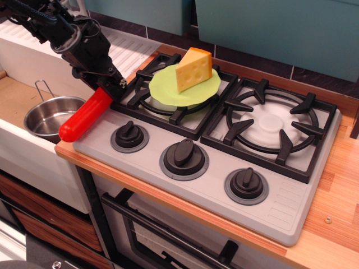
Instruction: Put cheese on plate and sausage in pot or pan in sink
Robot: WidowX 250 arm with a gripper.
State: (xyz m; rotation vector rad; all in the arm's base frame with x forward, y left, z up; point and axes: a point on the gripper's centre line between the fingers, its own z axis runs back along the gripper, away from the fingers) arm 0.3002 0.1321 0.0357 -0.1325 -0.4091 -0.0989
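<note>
The yellow cheese (194, 68) stands on the light-green plate (168, 88), which rests on the back-left burner. My gripper (110, 86) is shut on the upper end of the red sausage (84, 115). The sausage hangs tilted down to the left, its free end over the counter edge next to the steel pot (49, 116). The pot sits inside the sink (17, 92) with its wire handle pointing back.
A grey stove top (224, 168) with two black burner grates and three black knobs fills the middle. A ridged white drainboard (126, 53) lies behind my arm. A wooden counter (336, 185) runs along the right, with a teal wall behind.
</note>
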